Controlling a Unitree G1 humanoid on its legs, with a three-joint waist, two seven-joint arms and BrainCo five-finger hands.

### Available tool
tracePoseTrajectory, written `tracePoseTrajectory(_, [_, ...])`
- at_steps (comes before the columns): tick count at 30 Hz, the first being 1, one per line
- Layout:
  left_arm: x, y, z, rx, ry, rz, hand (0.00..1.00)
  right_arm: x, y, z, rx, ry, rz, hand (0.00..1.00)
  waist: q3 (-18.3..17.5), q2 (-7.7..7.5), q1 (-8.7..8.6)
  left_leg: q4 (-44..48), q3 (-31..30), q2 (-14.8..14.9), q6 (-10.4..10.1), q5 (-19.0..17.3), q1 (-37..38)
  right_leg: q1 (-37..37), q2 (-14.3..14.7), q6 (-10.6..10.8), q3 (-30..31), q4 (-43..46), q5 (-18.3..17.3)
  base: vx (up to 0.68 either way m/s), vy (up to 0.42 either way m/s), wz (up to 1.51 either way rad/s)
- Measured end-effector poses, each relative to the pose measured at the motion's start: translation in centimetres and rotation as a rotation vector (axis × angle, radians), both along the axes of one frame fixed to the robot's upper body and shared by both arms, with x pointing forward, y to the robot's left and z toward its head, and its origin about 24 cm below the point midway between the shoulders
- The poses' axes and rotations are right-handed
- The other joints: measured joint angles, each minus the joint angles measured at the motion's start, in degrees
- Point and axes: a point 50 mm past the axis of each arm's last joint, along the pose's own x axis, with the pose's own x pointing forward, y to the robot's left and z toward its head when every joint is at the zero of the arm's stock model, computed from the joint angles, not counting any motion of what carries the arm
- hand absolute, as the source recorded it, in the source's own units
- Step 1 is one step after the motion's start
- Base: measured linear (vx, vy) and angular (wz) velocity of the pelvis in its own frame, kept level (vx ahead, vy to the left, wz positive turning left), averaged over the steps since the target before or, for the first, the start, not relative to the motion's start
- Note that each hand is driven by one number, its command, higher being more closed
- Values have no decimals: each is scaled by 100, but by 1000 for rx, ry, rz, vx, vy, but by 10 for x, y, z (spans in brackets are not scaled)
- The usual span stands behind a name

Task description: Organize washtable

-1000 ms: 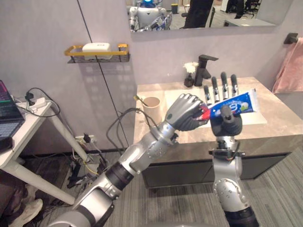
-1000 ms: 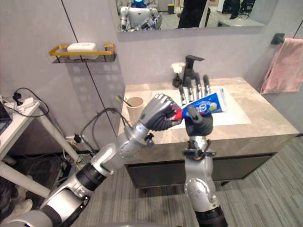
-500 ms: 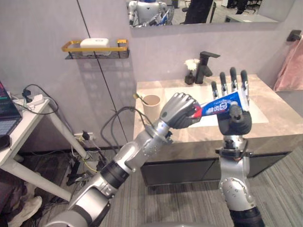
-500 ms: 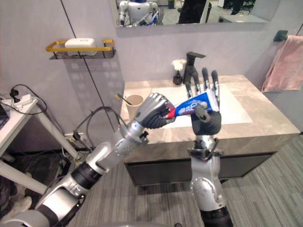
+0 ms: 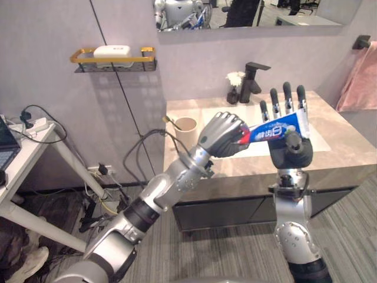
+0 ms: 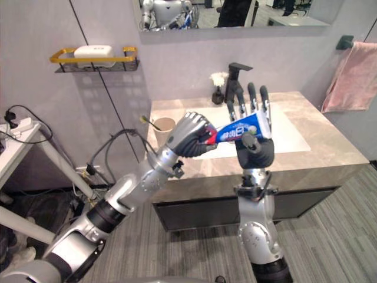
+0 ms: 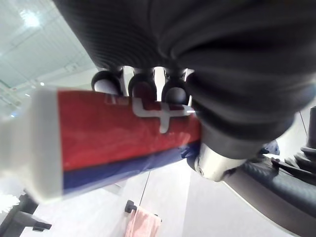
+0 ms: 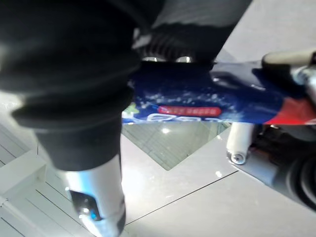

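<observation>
1. Head camera, left and right eye views: the toothpaste tube (image 5: pixel 274 128) is held in the air over the near edge of the washtable (image 5: pixel 339 154). It spans both hands, and its far end is tilted slightly upward to the right.
2. The left hand (image 5: pixel 222 134) is a closed fist around the tube's red cap end, with its arm reaching in from the lower left. The right hand (image 5: pixel 293 154) stands upright on a vertical forearm. Its fingers (image 5: pixel 286 97) are straight and pointing up behind the tube, and its thumb is folded across the front, pinning the blue body against the palm.
3. The tube is glossy, flat and blue with a red end. The countertop is grey-brown stone with a pale rectangular basin (image 5: pixel 219 117). A beige cup (image 5: pixel 186 131) stands at the far left, and a black faucet (image 5: pixel 254 79) and a small flower vase (image 5: pixel 235 89) stand at the back. A pink towel (image 5: pixel 358 88) hangs at the right. A gold-railed wall shelf (image 5: pixel 144 58) carries a white object.
4. Left wrist view: dark-tipped fingers (image 7: pixel 143 88) are curled over the tube's red and blue end (image 7: pixel 113 143), tight under the ribbed cover.
5. Right wrist view: the blue tube (image 8: pixel 207 98) lies across this hand just past the ribbed cover (image 8: pixel 64 74).
</observation>
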Motion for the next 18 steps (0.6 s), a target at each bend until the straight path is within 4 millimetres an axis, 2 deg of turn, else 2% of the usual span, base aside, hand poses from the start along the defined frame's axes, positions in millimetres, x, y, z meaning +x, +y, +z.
tracePoseTrajectory(15, [0,0,0,0,1,5,100,3,10,-12,9,63,56,0,29,-44,-35,-21,-80,-8,0,1,-1,44,-14,7,-75,0,-31,17,-1,2])
tracePoseTrajectory(16, [0,0,0,0,0,5,100,3,10,-12,9,63,56,100,29,-44,-36,-20,-83,-8,0,1,0,47,-15,7,-77,0,-31,0,0,0])
tracePoseTrajectory(18, [0,0,0,0,0,4,100,3,10,-12,9,63,56,100,29,-44,-42,-20,-84,-8,0,1,0,47,-15,7,-79,0,-31,0,0,0])
